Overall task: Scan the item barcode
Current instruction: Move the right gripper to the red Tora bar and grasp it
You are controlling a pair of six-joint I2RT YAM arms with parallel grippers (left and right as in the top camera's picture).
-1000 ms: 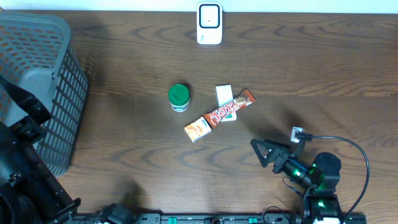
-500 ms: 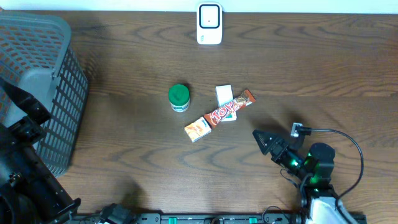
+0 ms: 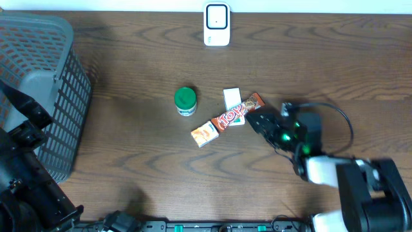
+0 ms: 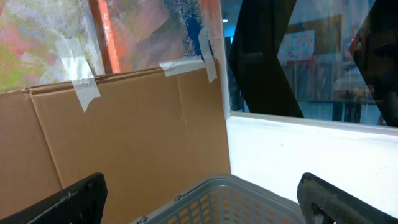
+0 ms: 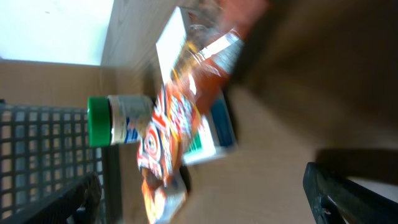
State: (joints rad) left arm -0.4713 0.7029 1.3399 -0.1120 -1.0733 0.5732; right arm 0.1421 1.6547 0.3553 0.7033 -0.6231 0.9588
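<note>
Candy bar [image 3: 237, 113] lies mid-table across a white box [image 3: 232, 97], my right claw [image 3: 255, 120] hovering just beside it, its 2 fingers wide open and empty; I judge this the reach-to-grasp step, next needing a squeeze on the wrapper, then the scanner [image 3: 217, 24].

Dark wood-grain table [image 3: 129, 161], bearing a grey mesh basket [image 3: 67, 122] at its left end and a white scanner unit [image 3: 217, 24] at the middle of the far edge, well apart from each other. Near the centre, a green-lidded jar [image 3: 185, 100] standing upright and alone, just left of a small cluster: white box [image 3: 232, 98] lying flat, red candy bar [image 3: 237, 112] laid slantwise partly over the box, orange packet [image 3: 204, 134] touching the bar's lower-left end.
</note>
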